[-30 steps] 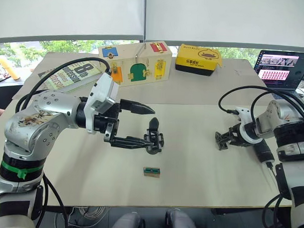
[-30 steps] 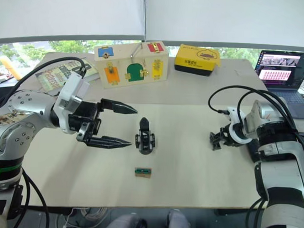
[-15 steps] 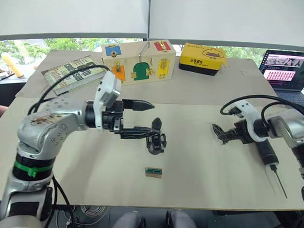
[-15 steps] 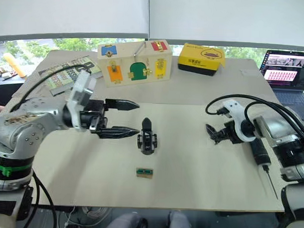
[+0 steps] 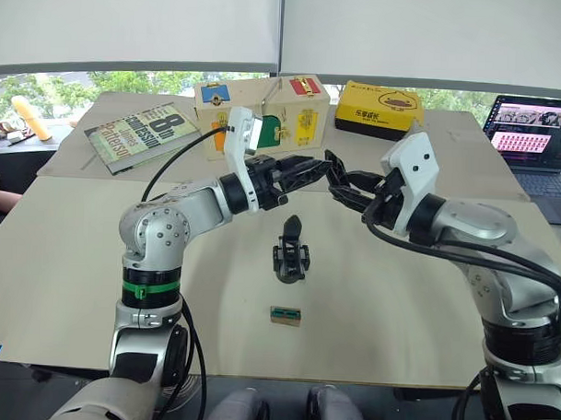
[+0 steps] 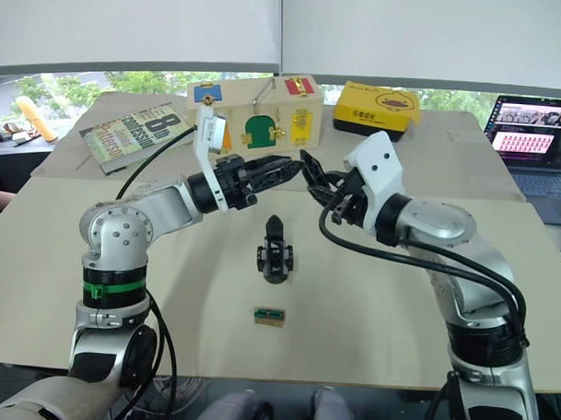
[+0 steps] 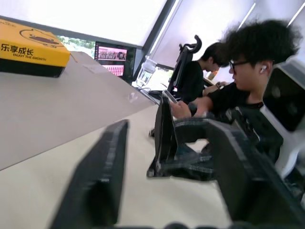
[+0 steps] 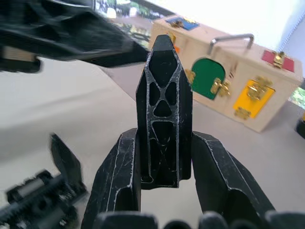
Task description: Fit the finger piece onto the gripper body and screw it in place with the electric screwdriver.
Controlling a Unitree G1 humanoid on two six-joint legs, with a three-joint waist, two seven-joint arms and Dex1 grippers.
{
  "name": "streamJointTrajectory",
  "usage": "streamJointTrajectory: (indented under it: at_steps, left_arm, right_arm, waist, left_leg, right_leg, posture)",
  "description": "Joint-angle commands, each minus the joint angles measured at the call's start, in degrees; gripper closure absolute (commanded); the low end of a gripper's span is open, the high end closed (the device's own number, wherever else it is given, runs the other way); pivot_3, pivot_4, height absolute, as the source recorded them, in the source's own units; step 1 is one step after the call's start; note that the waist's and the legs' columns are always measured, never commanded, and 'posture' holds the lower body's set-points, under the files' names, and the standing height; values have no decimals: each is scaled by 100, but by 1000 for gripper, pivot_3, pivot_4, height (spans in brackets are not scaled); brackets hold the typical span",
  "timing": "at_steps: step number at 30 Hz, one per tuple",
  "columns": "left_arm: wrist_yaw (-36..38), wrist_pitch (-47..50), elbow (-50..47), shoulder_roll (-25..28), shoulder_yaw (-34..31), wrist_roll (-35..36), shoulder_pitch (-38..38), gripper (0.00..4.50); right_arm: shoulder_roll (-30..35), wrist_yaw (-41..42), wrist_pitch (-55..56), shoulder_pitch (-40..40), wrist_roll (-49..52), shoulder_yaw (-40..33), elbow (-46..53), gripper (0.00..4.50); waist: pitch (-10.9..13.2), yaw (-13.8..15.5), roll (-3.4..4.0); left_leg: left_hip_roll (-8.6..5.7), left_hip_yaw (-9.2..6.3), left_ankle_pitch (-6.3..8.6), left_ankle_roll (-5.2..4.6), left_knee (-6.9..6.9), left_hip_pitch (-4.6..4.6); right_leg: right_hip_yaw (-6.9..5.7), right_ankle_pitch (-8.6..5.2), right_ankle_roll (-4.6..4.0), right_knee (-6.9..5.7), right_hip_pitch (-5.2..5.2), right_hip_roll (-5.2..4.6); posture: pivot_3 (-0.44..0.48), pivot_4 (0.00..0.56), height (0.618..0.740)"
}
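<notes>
The gripper body (image 5: 291, 253) lies on the beige table (image 5: 397, 306), its pointed finger aiming away from me. Above and behind it my two grippers meet tip to tip. My right gripper (image 8: 164, 139) is shut on the finger piece (image 8: 163, 95), a black latticed wedge standing up between its fingers. My left gripper (image 5: 310, 169) is open, and in the left wrist view the finger piece (image 7: 165, 129) stands just past its spread fingers (image 7: 97, 179). The electric screwdriver is hidden from view.
A small green block (image 5: 283, 315) lies near the front edge. A wooden lock box (image 5: 298, 107), a yellow box (image 5: 379, 107) and a book (image 5: 140, 136) stand at the back, a laptop (image 5: 532, 127) at the right. People (image 7: 248, 62) sit beyond the table.
My right gripper swung from the table's right side up to the middle. My left gripper moved across from beside the gripper body to meet it. The camera view also shifted.
</notes>
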State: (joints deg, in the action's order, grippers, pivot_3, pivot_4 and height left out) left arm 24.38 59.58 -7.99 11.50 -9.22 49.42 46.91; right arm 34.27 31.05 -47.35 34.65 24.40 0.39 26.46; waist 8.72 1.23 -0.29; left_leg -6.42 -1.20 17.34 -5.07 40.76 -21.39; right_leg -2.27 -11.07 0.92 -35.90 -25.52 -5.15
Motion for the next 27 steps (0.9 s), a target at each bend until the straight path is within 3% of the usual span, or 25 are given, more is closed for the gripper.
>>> streamJointTrajectory:
  at_steps: [1,10,13,17,24,26,27]
  left_arm:
    - [-167,-13,-98,-64,-198,239,216,1870]
    - [-345,-64,91,-170,-199,331,272,1870]
    - [-305,-83,68,-199,-172,354,213,2713]
    - [-413,-60,124,-260,-182,338,175,4484]
    - [-239,-192,258,-147,-125,232,282,4500]
    - [200,-220,385,132,29,143,425,4500]
    - [470,-279,456,297,132,77,501,4500]
  right_arm:
    - [-99,-129,143,-45,15,-114,370,3382]
    - [-291,-217,141,-94,20,-45,551,3382]
    - [-356,-254,136,-68,34,-66,547,3382]
    - [-420,-293,90,-35,68,-101,542,3382]
    - [-342,-278,189,-46,-8,-73,645,3382]
    - [-494,-265,-38,136,488,-474,700,2313]
    - [-455,-187,-161,232,707,-622,719,1985]
  waist:
    - [0,-14,0]
    - [0,-53,1]
    - [0,-54,1]
    - [0,-53,1]
    - [-1,-56,1]
    - [0,-64,1]
    - [0,-68,3]
  left_leg:
    - [0,0,0,2,0,1]
    - [1,1,0,9,-4,12]
    - [0,2,1,10,-4,13]
    - [0,2,2,14,-4,15]
    - [1,1,3,17,-6,19]
    - [1,2,3,17,-6,19]
    - [1,2,2,19,-7,19]
  right_leg:
    - [-1,0,0,1,2,1]
    - [-5,-1,-2,1,6,12]
    - [-6,-1,-2,1,7,12]
    - [-7,-1,-2,0,7,24]
    - [-5,-2,-3,2,8,42]
    - [-5,-2,-3,2,7,44]
    - [-3,-2,-4,1,5,47]
  posture:
    - [0,150,740]
    - [0,150,740]
    - [0,150,740]
    - [0,150,740]
    - [0,150,740]
    - [0,150,740]
    - [0,150,740]
